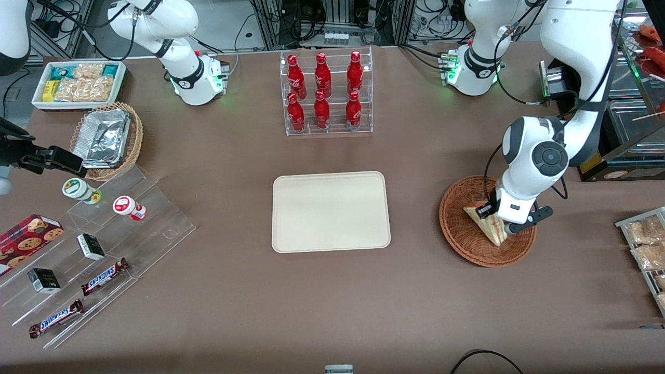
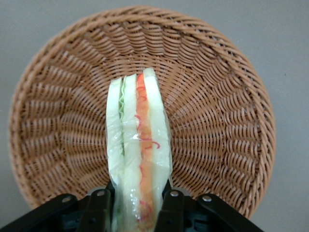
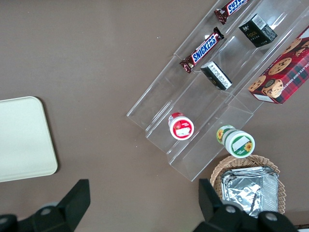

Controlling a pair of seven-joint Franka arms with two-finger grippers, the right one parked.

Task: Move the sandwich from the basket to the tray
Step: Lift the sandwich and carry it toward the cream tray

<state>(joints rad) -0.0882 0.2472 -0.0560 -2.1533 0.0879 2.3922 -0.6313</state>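
Snack steps: clear acrylic tiers (image 1: 104,249) nearest the front camera at the parked arm's end of the table, carrying two Snickers bars (image 1: 105,276), small dark boxes and two round lidded cups (image 1: 129,208).
Sandwich: sandwich (image 2: 140,154) stands on edge in the basket, clear-wrapped, its pale bread, green and orange-red layers facing the wrist camera; in the front view it is a beige wedge (image 1: 486,221) partly covered by the arm.
Gripper: gripper (image 2: 136,205) is above the basket with its two black fingers (image 2: 99,210) pressed against the two bread faces, pinching the sandwich between them.
Basket: reddish-brown woven basket (image 1: 460,234) sits on the brown table (image 1: 332,311) toward the working arm's end, well apart from the tray.
Tray: cream tray (image 1: 331,211) lies flat mid-table with nothing on it.
Foil basket: lighter wicker basket (image 1: 132,143) holding foil containers, toward the parked arm's end.
Bottle rack: clear rack with six red bottles (image 1: 322,91), farther from the front camera than the tray.
Snack box: white box of packets (image 1: 78,83), farthest back at the parked arm's end.
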